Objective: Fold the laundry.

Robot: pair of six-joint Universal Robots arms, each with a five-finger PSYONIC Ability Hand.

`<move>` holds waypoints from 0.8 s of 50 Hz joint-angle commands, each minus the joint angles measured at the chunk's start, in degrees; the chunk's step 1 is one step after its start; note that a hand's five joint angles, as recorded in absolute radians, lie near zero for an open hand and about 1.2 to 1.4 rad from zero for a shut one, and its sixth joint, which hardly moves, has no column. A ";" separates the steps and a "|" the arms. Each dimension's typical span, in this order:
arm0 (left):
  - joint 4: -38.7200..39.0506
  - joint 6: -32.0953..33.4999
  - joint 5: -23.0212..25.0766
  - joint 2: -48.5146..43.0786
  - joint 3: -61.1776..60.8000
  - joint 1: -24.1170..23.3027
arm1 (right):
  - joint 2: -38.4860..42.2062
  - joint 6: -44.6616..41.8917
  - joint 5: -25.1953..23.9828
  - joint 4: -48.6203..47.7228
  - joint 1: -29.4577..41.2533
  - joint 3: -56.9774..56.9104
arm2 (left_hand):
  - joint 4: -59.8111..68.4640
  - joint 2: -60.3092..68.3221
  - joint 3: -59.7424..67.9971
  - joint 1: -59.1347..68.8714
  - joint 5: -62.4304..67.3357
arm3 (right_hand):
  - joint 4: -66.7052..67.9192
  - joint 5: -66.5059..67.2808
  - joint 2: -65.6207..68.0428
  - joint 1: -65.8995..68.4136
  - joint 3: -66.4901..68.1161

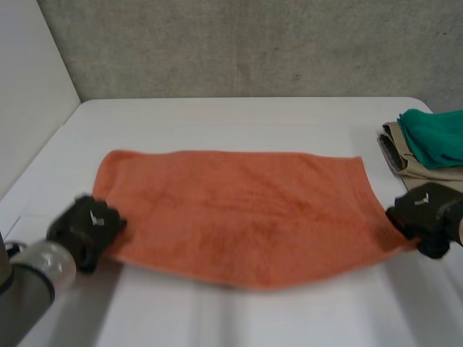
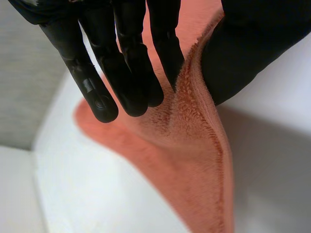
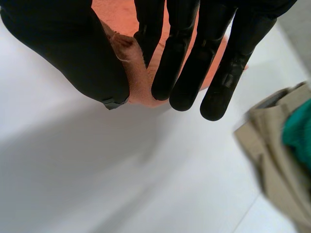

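An orange towel [image 1: 239, 213] lies spread across the white table [image 1: 239, 119]. My left hand [image 1: 87, 228] is at the towel's near left corner. In the left wrist view its fingers [image 2: 129, 73] and thumb pinch the towel's edge [image 2: 194, 111], which rises in a ridge between them. My right hand [image 1: 427, 213] is at the near right corner. In the right wrist view its thumb [image 3: 77, 53] and fingers pinch a fold of the towel [image 3: 136, 73]. The near edge between the two hands sags in a curve.
A pile of folded laundry sits at the table's right edge: a beige piece [image 1: 412, 159] with a green one [image 1: 438, 134] on top, also beside my right hand as the beige piece [image 3: 272, 155]. A grey wall stands behind the table.
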 commanded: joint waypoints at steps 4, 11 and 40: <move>-3.22 6.36 0.50 -6.07 2.14 -0.78 | 4.74 -4.30 0.10 4.15 -1.06 -0.44 | 11.34 11.47 11.69 14.46 13.75 | 11.83 13.08 12.53 23.43 12.66; 6.44 6.36 0.41 -17.84 14.44 -1.39 | 13.52 5.70 0.71 -2.50 1.39 -8.16 | 11.34 11.47 11.69 14.46 13.75 | 11.83 13.08 12.53 23.43 12.66; 29.57 6.27 0.67 -59.16 61.39 -3.59 | 49.57 14.61 18.03 -26.17 12.83 -53.43 | 11.34 11.47 11.69 14.46 13.75 | 11.83 13.08 12.53 23.43 12.66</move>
